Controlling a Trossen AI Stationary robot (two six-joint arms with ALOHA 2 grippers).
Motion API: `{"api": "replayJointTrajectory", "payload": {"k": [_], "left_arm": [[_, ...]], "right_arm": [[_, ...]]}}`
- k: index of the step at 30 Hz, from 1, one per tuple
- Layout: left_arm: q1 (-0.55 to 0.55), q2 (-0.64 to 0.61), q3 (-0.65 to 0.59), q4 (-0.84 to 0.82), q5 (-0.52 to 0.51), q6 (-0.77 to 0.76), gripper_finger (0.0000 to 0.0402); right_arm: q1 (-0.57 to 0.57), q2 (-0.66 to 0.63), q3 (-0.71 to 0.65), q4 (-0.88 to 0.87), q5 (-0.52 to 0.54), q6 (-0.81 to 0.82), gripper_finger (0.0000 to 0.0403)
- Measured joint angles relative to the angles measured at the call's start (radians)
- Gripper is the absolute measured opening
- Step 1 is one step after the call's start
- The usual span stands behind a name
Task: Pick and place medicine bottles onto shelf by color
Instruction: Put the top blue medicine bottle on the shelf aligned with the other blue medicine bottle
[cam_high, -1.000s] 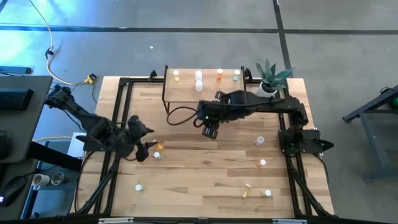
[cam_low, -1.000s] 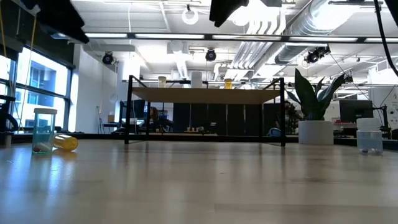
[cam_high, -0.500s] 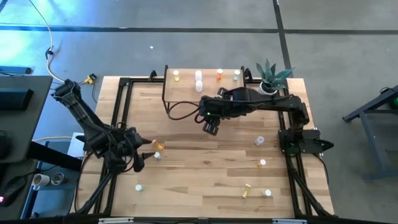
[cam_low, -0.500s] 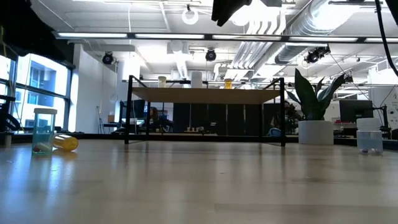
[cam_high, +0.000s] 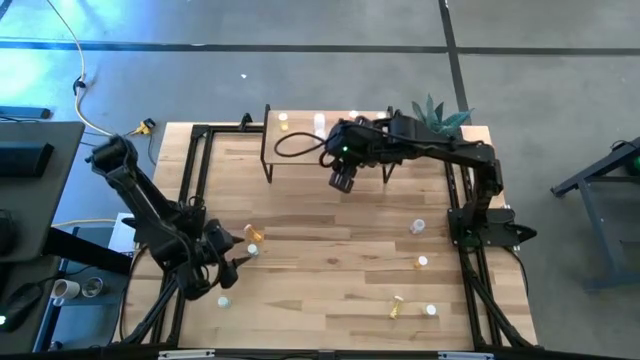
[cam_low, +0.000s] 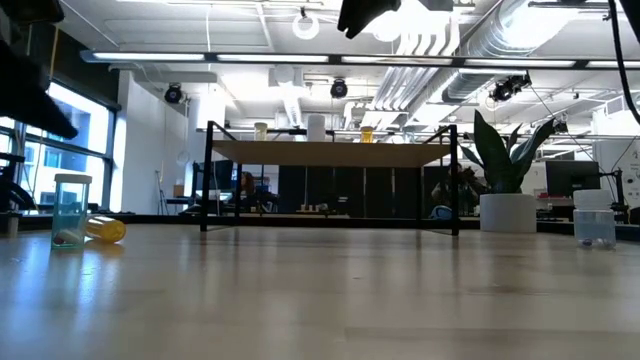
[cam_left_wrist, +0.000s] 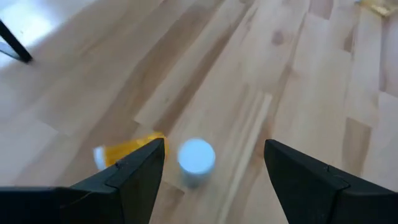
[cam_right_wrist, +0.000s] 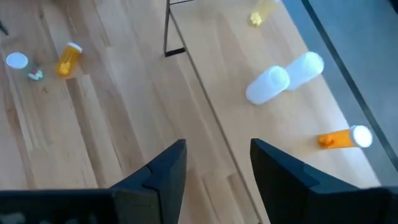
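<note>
**High view, with wrist views.** Over the last second the right gripper (cam_high: 344, 180) has been carried from the middle of the table (cam_high: 330, 280) up to the front edge of the shelf (cam_high: 300, 125) at upper centre of the frame. In its wrist view (cam_right_wrist: 217, 144) the fingers are seen partly apart with only bare wood between them, so nothing is held. Past them the shelved bottles (cam_right_wrist: 267, 85) are shown on the board: one yellow, two white and one orange. In the same interval the left gripper (cam_high: 232, 262) has been drawn from left of centre down toward the lower left. It is now placed just below and left of a pair of bottles. In its wrist view (cam_left_wrist: 214, 146) the fingers are spread wide, and the white-capped bottle (cam_left_wrist: 196, 155) is framed upright between them, though ahead of the tips and untouched. The yellow bottle (cam_left_wrist: 127, 152) lies on its side just beside it, partly hidden behind one finger. From this layout the left arm is judged to be lining up a pick on the white-capped bottle. The right arm is judged to be empty at the shelf, either done with a placement or waiting. Several loose bottles (cam_high: 418, 227) are left on the right and lower parts of the table, so most of the sorting is judged undone
</note>
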Motion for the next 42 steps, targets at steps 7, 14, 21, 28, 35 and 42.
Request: {"api": "replayJointTrajectory", "payload": {"k": [7,14,21,28,35,42], "left_arm": [[-0.059,0.124,0.0,0.02,0.002,-0.125,0.0266],[-0.063,0.276,0.0,0.028,-0.004,-0.24,0.0266],[-0.062,0.405,0.0,0.046,-0.008,-0.382,0.0266],[-0.058,0.516,0.001,0.136,-0.044,-0.464,0.0266],[-0.023,0.586,0.005,0.214,-0.089,-0.475,0.0266],[0.028,0.589,0.005,0.218,-0.101,-0.492,0.0266]], "right_arm": [[-0.045,-0.007,0.0,0.018,-0.049,-0.041,0.0167],[-0.065,-0.007,0.0,0.035,-0.066,-0.044,0.0167],[-0.07,-0.007,0.0,0.036,-0.066,-0.06,0.0167],[-0.076,-0.007,0.0,0.041,-0.067,-0.081,0.0167],[-0.084,-0.006,0.0,0.04,-0.066,-0.086,0.0167],[-0.089,-0.006,0.0,0.036,-0.075,-0.103,0.0167]]}}
